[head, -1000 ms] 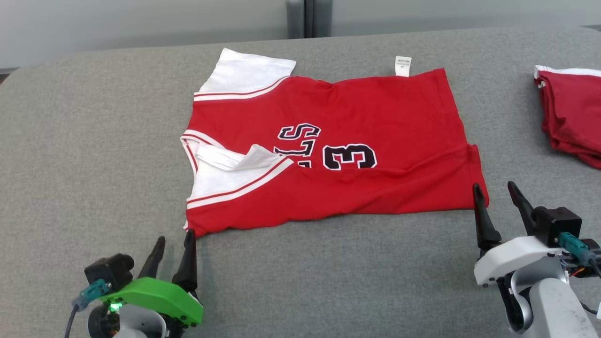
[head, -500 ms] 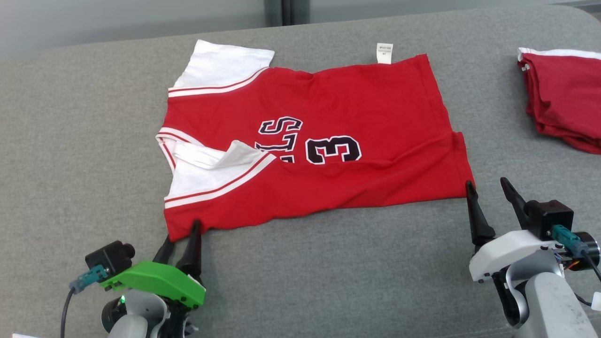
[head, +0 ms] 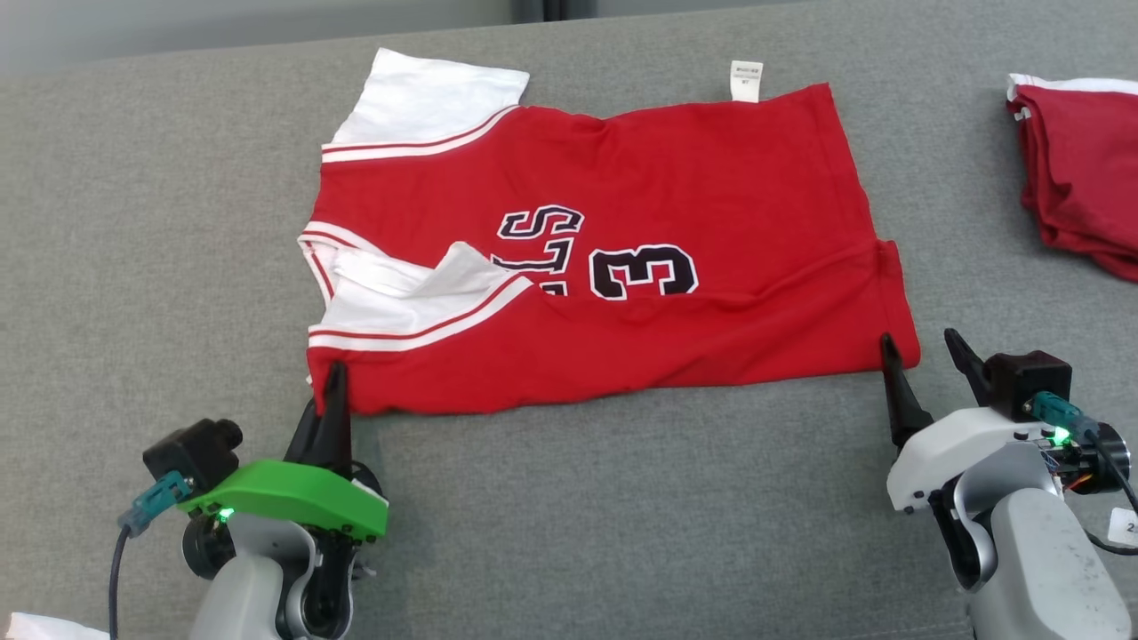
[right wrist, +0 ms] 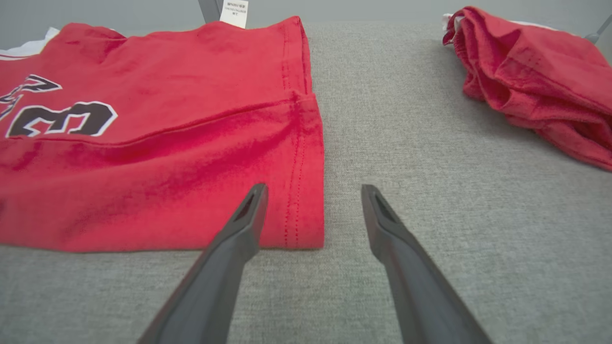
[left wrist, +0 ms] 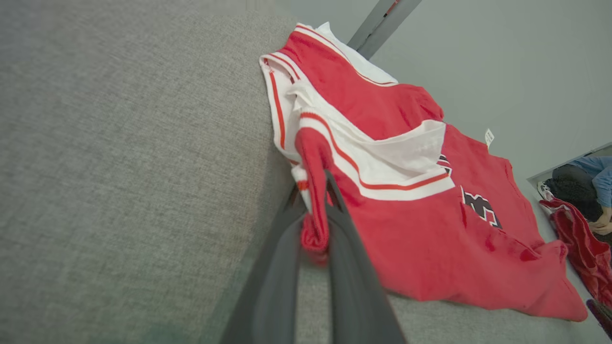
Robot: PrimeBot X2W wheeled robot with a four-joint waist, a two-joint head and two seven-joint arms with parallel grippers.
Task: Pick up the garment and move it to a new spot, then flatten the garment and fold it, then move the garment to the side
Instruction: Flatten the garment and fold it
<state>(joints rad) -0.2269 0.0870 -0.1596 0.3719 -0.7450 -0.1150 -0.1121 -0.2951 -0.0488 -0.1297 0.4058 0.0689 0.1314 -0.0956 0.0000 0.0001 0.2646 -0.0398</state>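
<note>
The garment (head: 676, 187) is a red jersey with white sleeves and a black number, lying on the grey table (head: 133, 222) with its near side folded over. Its near left corner is pinched and bunched up in my left gripper (head: 333, 378), which is shut on it; the left wrist view shows red cloth (left wrist: 313, 191) squeezed between the fingers (left wrist: 287, 267). My right gripper (head: 920, 351) stands open at the near right corner of the garment (right wrist: 191, 157), one finger (right wrist: 239, 229) over the hem and the other beside it on the bare table.
A second red garment (head: 1080, 178) lies crumpled at the table's far right edge, also seen as a red heap (right wrist: 530, 71) in the right wrist view. A seated person (left wrist: 583, 186) shows beyond the table. Bare grey cloth surrounds the jersey.
My left gripper moved forward to the garment's near left corner and shut on it. The right gripper stayed open by the right corner. The head camera shifted slightly.
</note>
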